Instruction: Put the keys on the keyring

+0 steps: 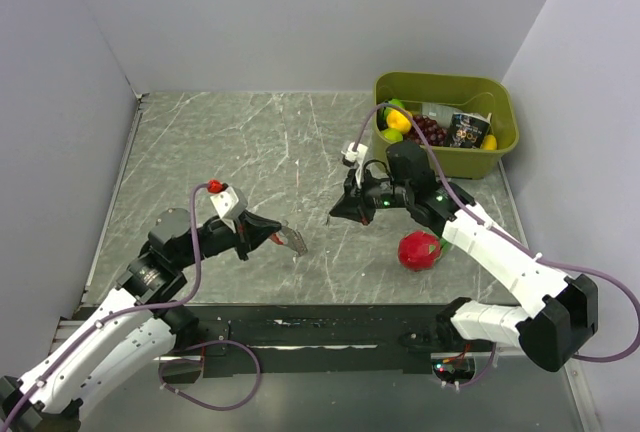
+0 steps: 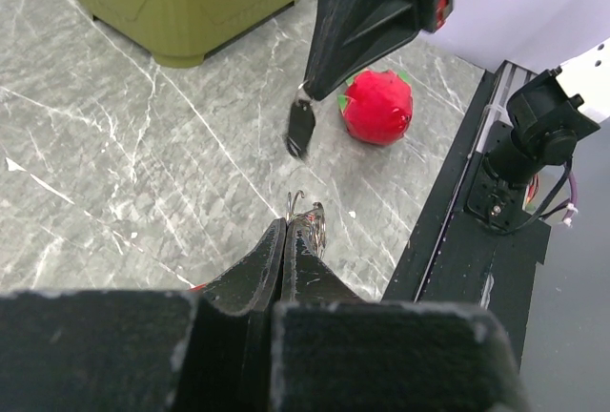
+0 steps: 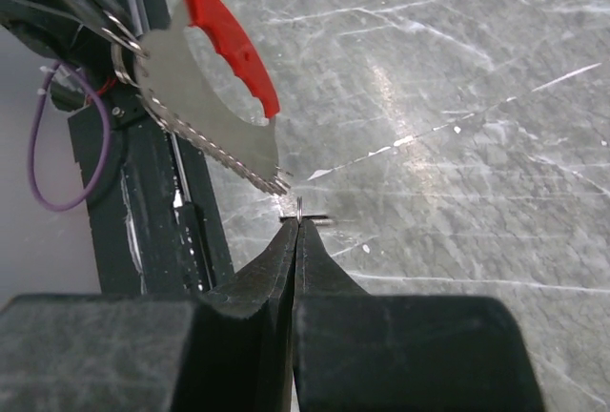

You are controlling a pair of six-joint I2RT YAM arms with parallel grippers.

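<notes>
My left gripper (image 1: 272,235) is shut on the keys (image 1: 292,241), a curved red piece joined to a jagged silver strip, and holds them well above the table. In the right wrist view the keys (image 3: 210,97) hang at upper left, the strip's tip close to my right gripper (image 3: 299,224). That gripper is shut on the keyring (image 3: 301,210), a tiny thin ring seen edge-on. In the left wrist view the keyring (image 2: 301,131) hangs as a dark oval from the right gripper, ahead of my shut left gripper (image 2: 291,226). The right gripper (image 1: 338,214) faces the left one across a small gap.
A red fruit with green leaves (image 1: 419,251) lies by the right arm and also shows in the left wrist view (image 2: 378,107). A green bin (image 1: 440,80) of toy food stands at the back right. A black rail (image 1: 320,332) runs along the near edge.
</notes>
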